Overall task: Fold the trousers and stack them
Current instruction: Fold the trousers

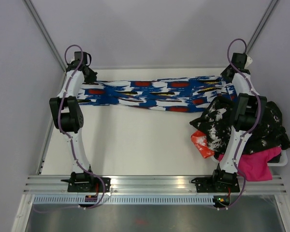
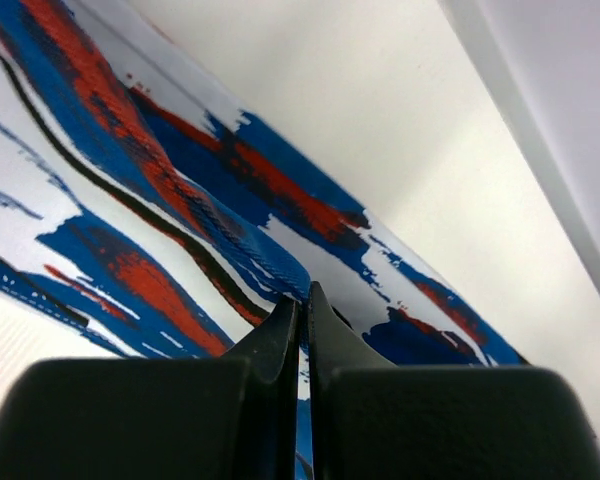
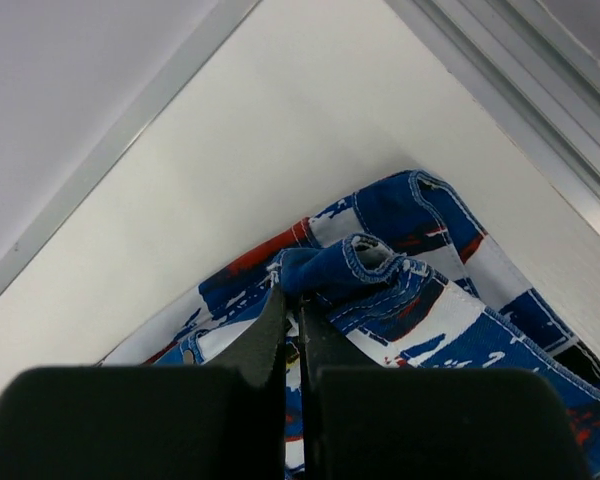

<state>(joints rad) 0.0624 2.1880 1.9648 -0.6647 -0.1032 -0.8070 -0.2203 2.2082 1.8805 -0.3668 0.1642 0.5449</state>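
**Position.** The trousers (image 1: 154, 94) lie stretched flat along the far edge of the bench (image 1: 135, 150), with one end at each arm.

**Left gripper (image 2: 302, 298).** The jaws are pressed together on a fold of the printed fabric.

**Right gripper (image 3: 291, 303).** The jaws are likewise nipped on a stitched hem at the waist end.

**Judgement.** Gripping both ends holds the cloth taut and straight, ready for a first fold.

**Views.** Only the overhead view shows the full span and the heap of other garments (image 1: 261, 125) beside the right arm. Only the wrist views confirm the pinches, and the right one also shows a button (image 3: 186, 350).
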